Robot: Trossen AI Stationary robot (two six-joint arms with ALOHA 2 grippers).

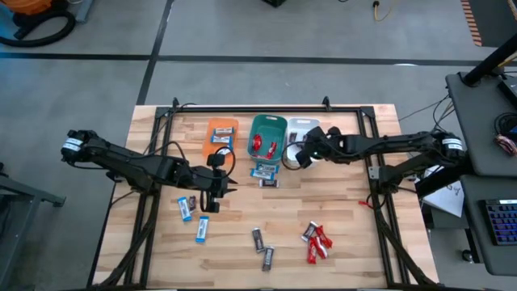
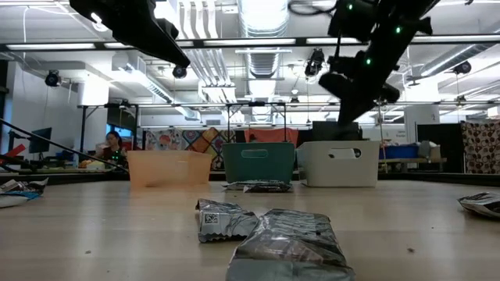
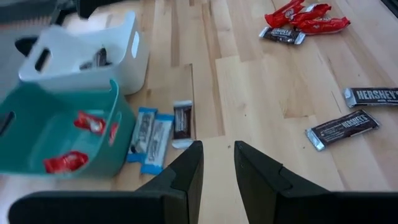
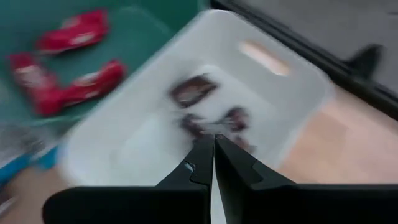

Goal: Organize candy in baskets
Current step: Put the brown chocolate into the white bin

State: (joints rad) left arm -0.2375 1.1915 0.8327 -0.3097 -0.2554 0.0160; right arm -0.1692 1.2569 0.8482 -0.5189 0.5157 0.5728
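Observation:
Three baskets stand in a row at the far side of the table: orange [image 1: 222,133] with blue candy, teal [image 1: 266,136] with red candy [image 3: 65,160], and white [image 1: 300,129] with dark candy [image 4: 193,89]. My right gripper [image 4: 213,155] is shut and empty, and hovers over the white basket [image 4: 155,124]. My left gripper [image 3: 217,163] is open with a narrow gap, above bare table near the middle [image 1: 214,192]. Two blue bars [image 3: 149,138] and a dark bar [image 3: 181,121] lie flat just in front of the teal basket [image 3: 56,137].
Loose candy lies on the near half of the table: two blue bars [image 1: 192,217] at the left, two dark bars [image 1: 262,247] in the middle, and a cluster of red bars [image 1: 318,242] with a dark one at the right. A black rail [image 1: 250,107] runs along the far edge.

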